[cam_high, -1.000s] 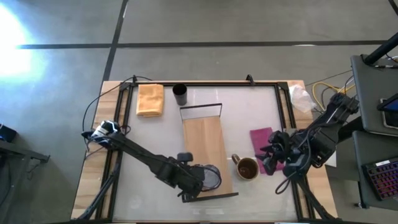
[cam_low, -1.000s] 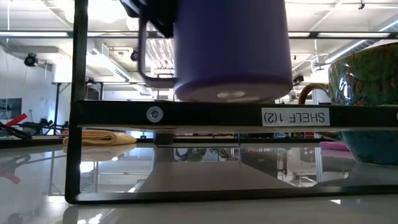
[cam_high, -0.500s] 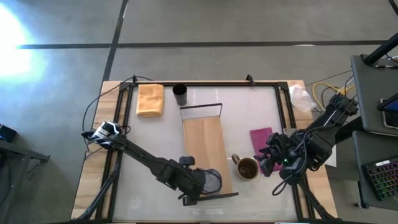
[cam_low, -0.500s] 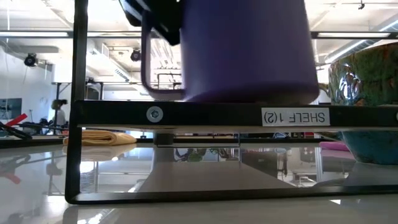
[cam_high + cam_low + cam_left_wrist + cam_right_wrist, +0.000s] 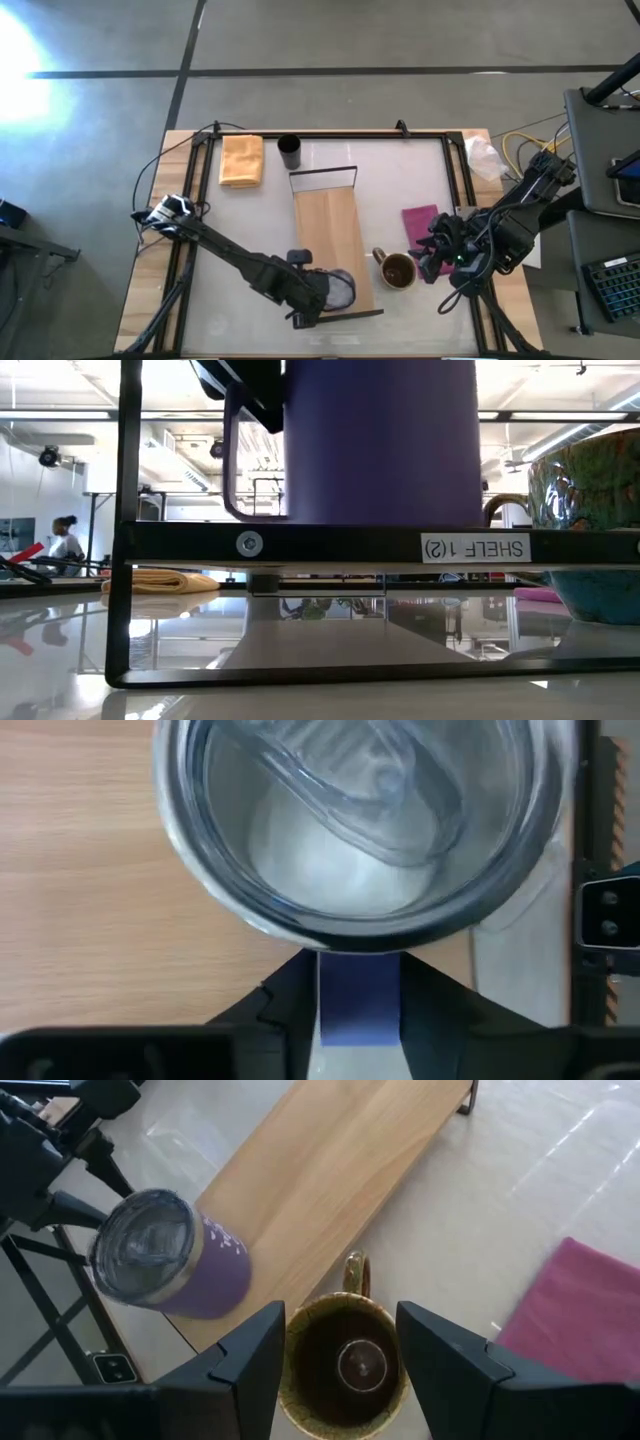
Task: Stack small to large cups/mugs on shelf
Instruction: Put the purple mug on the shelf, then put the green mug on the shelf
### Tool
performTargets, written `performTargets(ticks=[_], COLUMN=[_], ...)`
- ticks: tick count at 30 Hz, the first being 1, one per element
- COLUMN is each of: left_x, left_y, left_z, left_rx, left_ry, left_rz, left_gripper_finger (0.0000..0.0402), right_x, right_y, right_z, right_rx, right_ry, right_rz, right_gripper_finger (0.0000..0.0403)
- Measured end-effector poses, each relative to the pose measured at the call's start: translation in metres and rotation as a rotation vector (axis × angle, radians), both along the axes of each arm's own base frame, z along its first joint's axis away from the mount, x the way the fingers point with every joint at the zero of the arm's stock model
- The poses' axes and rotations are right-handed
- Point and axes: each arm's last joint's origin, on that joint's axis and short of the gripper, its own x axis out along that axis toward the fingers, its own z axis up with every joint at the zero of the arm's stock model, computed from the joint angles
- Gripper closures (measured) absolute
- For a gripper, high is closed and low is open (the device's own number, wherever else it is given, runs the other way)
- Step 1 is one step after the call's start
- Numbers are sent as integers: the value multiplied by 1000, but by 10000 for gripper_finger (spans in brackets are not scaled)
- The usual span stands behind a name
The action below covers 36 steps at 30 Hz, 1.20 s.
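The silvery-grey mug [image 5: 340, 288] with the purple body [image 5: 380, 440] is at the near end of the light-wood shelf [image 5: 330, 235]. My left gripper [image 5: 320, 290] is opening at its handle. The brown mug [image 5: 397, 270] stands on the table just right of the shelf. My right gripper [image 5: 345, 1380] is open, well above the brown mug's rim [image 5: 345, 1312]; I see no touch. The black cup [image 5: 290, 152] stands on the table by the shelf's far end. My left gripper has the mug's purple handle [image 5: 358, 995] loosely between its two fingers [image 5: 285, 1015], coming from the table's left. The mug is upright over the shelf's near end. The shelf's frame bar [image 5: 300, 545] hides its base, so I cannot tell whether it rests on the board.
An orange cloth [image 5: 241, 160] lies at the far left. A magenta cloth [image 5: 422, 225] lies right of the shelf, beside my right arm. The board's middle and far part [image 5: 340, 1170] is bare. People show in the room beyond [image 5: 65, 535].
My left gripper has carried the silvery-grey mug down and slightly toward the table's right, over the shelf's near end. The mug hung clear above the frame bar and tipped on the way; now it is upright with its base behind the bar. My right gripper has edged toward the brown mug.
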Motion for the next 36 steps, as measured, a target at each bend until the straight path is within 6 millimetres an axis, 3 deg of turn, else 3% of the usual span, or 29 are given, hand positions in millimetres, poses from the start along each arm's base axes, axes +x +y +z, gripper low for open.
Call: performTargets(ticks=[9, 16, 24, 28, 36], left_x=[-1, -12, -36, -32, -3], left_y=[-1, 5, 29, 58, 146], left_z=[5, 38, 73, 86, 83], left_rx=[-42, -81, 65, 98, 78], left_ry=[14, -51, -130, -157, -124], left_rz=[-22, -26, 5, 15, -126], left_gripper_finger=[283, 282, 281, 281, 281], right_x=[0, -2, -8, -11, -24], right_y=[0, -3, -21, -37, -70], right_z=[0, 3, 13, 19, 34], right_rx=[0, 9, -26, -31, -38], right_ry=[0, -8, -41, -51, -97], right_rz=[0, -2, -57, -88, -110], right_gripper_finger=[216, 216, 216, 216, 216])
